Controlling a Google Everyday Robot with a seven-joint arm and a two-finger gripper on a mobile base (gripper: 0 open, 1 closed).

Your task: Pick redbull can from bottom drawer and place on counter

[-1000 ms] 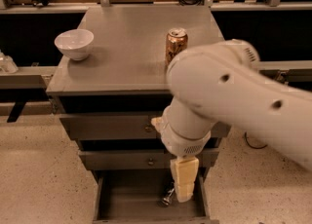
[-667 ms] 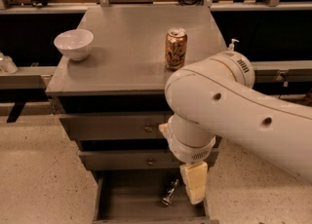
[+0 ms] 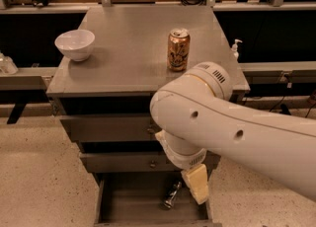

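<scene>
Presently, the task is judged to be at an early stage, with nothing of the placing accomplished. The bottom drawer [image 3: 129, 205] is found pulled open beneath the two shallower drawers, which are seen closed. The redbull can [image 3: 172, 195] is observed inside it, on the drawer floor towards the right of the middle; whether it stands tilted or lies on its side cannot be determined. The gripper [image 3: 196, 186] is located low at the front of the cabinet, inside the mouth of the open drawer, just beside the can on its right. Contact between the two is not established, and no lifting of the can is evident. The gripper is spread open, though only one cream-coloured face of it is presented and the rest is masked by the arm [image 3: 237, 132], which crosses the view from the lower right. The counter [image 3: 128, 68] is noted to carry a white bowl [image 3: 75, 44] at its left and a gold can [image 3: 178, 49] near its right; ample bare surface is available between and in front of them for the placement. Outstanding, by this assessment: the can is to be enclosed and gripped, raised clear of the drawer walls, carried up past the drawer fronts, and set down upright on the counter.
</scene>
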